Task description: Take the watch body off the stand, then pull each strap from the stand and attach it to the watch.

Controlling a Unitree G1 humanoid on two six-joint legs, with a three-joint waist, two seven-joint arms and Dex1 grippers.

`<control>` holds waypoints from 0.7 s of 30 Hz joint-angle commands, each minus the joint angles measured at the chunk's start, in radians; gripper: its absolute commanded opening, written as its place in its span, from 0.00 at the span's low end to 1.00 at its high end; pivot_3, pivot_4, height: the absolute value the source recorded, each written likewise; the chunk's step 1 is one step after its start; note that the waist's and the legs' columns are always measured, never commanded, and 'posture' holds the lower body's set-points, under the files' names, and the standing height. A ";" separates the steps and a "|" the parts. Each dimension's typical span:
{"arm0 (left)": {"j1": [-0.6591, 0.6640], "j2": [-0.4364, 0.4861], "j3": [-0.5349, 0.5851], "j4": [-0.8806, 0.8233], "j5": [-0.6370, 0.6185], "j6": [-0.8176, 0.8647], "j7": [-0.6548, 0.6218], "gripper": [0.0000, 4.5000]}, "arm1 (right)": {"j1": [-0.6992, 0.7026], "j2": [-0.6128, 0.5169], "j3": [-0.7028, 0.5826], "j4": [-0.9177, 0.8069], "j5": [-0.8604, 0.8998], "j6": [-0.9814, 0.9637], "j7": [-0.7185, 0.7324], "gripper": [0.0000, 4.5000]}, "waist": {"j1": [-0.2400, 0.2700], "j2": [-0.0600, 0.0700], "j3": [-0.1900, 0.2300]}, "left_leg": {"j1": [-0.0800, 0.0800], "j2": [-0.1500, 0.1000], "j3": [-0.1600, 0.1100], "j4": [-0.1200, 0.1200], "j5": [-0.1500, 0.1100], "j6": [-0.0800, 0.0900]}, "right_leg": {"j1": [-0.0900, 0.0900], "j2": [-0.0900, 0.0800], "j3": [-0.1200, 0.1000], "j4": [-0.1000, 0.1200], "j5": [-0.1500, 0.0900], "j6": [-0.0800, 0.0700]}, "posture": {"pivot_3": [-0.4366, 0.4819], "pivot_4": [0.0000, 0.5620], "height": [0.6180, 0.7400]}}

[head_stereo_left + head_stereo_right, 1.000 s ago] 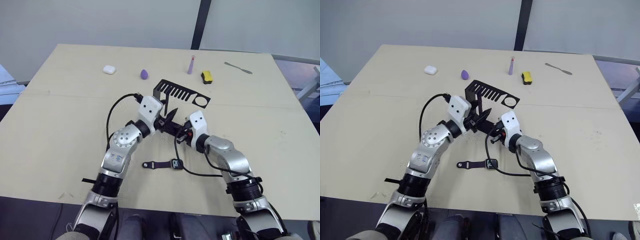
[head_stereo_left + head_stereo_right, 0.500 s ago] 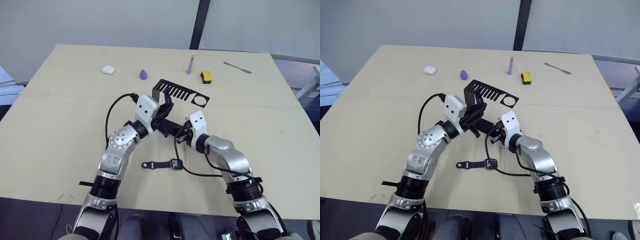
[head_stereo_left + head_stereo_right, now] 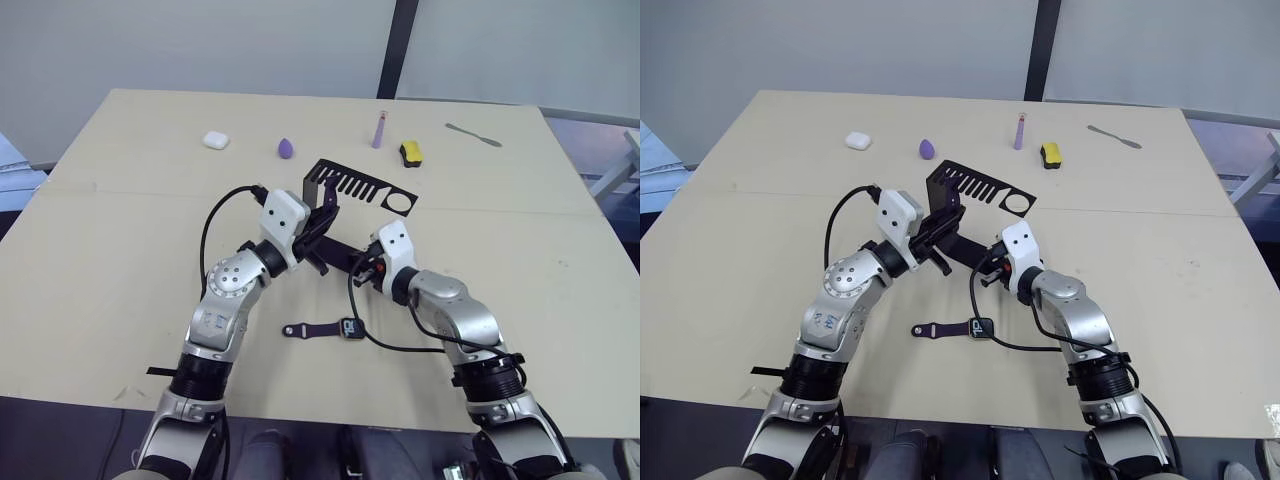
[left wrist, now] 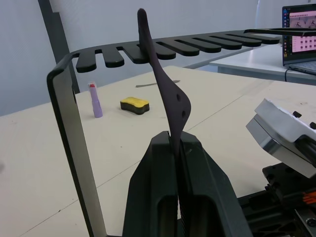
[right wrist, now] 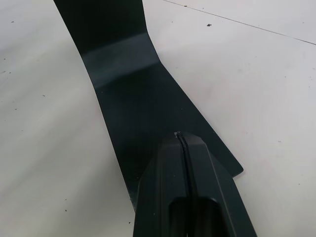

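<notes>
Table | left tool clamped on strap | right tool closed on stand

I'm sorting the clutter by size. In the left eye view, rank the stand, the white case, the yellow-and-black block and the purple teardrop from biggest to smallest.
1. The stand
2-3. The white case and the yellow-and-black block, too alike to rank
4. The purple teardrop

A: Which items are dark?
B: Black bent sheet-metal stand; deep purple flexible strap; black two-finger left gripper.
A: And pale or bright?
B: Beige table; lilac tube; yellow-and-black block; white pebble case
</notes>
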 commanded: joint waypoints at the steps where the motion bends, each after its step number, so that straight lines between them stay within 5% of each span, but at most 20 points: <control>1: 0.003 0.007 0.019 -0.067 -0.015 -0.005 0.000 0.00 | 0.026 0.000 0.005 0.056 -0.022 0.044 -0.025 0.00 | 0.000 0.000 0.000 | 0.000 0.000 0.000 0.000 0.000 0.000 | 0.000 0.000 0.000 0.000 0.000 0.000 | 0.48 0.27 1.00; 21: 0.033 0.049 0.060 -0.181 -0.060 0.036 -0.007 0.00 | 0.013 -0.001 -0.008 0.084 -0.024 0.075 -0.029 0.00 | -0.002 0.000 0.000 | 0.000 0.000 0.000 -0.002 0.000 0.000 | 0.000 0.000 0.000 -0.002 0.000 0.000 | 0.48 0.27 1.00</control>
